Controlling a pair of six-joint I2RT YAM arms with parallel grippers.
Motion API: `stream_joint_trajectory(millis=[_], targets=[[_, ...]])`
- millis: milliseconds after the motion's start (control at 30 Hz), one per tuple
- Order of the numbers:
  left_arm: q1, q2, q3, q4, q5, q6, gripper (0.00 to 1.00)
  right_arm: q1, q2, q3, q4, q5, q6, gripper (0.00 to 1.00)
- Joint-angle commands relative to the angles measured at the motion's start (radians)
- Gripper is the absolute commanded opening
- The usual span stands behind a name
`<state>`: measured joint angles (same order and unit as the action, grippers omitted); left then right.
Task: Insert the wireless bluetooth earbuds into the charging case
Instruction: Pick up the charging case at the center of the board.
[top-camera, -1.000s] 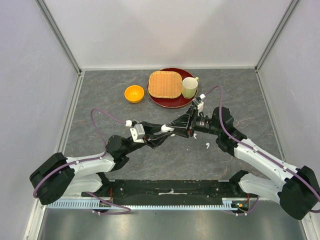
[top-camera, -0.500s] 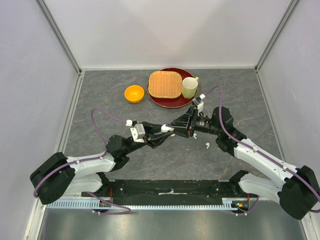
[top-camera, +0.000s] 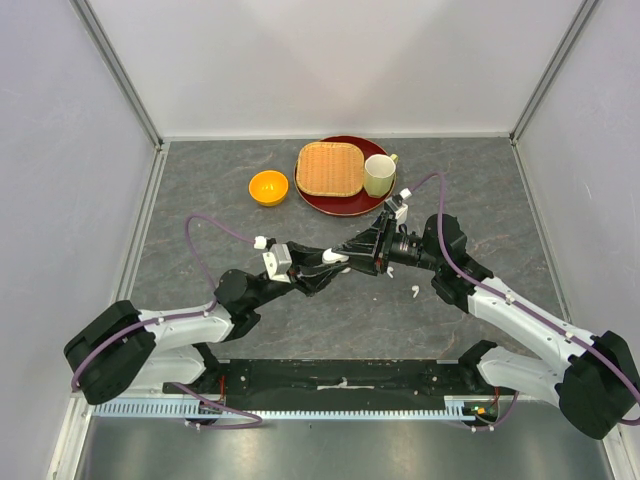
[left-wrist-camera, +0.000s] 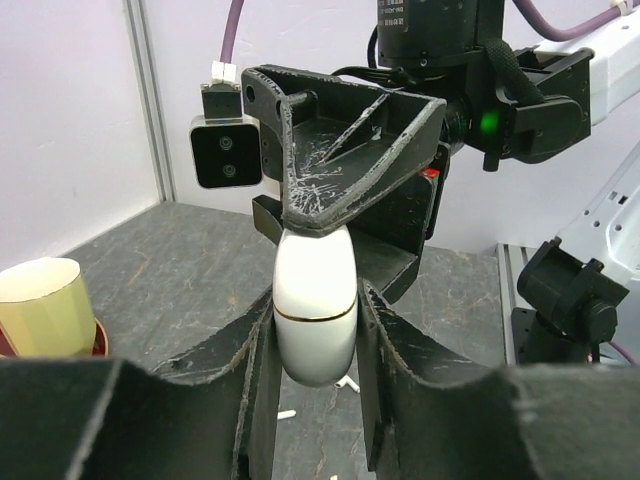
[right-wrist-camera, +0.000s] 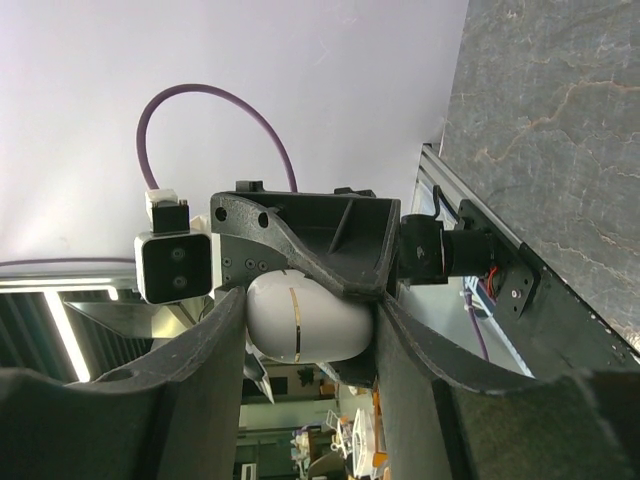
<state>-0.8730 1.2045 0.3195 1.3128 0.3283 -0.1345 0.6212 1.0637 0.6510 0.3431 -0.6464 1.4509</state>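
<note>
The charging case (left-wrist-camera: 315, 310) is a white egg-shaped shell with a thin gold seam, shut, held in the air above the table's middle. My left gripper (left-wrist-camera: 315, 300) is shut on its sides. My right gripper (right-wrist-camera: 310, 300) clamps the same case (right-wrist-camera: 300, 318) end to end from the opposite side. From above, both grippers (top-camera: 365, 255) meet at one spot with the case visible between them. Two small white earbuds (left-wrist-camera: 346, 383) (left-wrist-camera: 285, 413) lie on the dark table under the case. One earbud (top-camera: 414, 292) lies to the right of the grippers and another (top-camera: 390, 270) just below them.
At the back stands a red plate (top-camera: 345, 207) carrying a woven square basket (top-camera: 329, 168) and a cream cup (top-camera: 378, 175). An orange bowl (top-camera: 268, 187) sits left of the plate. White walls close the table on three sides.
The left arm and its purple cable have shifted slightly to the right. Both grippers stay together on the case.
</note>
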Motion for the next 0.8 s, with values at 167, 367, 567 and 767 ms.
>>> stream_joint_trajectory(millis=[167,367,567,767], targets=[[-0.004,0.004,0.026,0.189,-0.060,-0.019,0.27,0.002,0.001,-0.001,0.063,-0.002,0.003,0.02],[-0.006,-0.003,0.029,0.190,-0.067,-0.019,0.08,0.003,0.001,-0.010,0.065,-0.001,0.005,0.06],[-0.004,-0.019,0.020,0.183,-0.066,-0.010,0.02,0.003,-0.004,-0.013,0.030,0.016,-0.017,0.45],[-0.004,-0.051,0.007,0.143,-0.066,0.007,0.02,0.003,-0.034,0.009,-0.061,0.063,-0.079,0.70]])
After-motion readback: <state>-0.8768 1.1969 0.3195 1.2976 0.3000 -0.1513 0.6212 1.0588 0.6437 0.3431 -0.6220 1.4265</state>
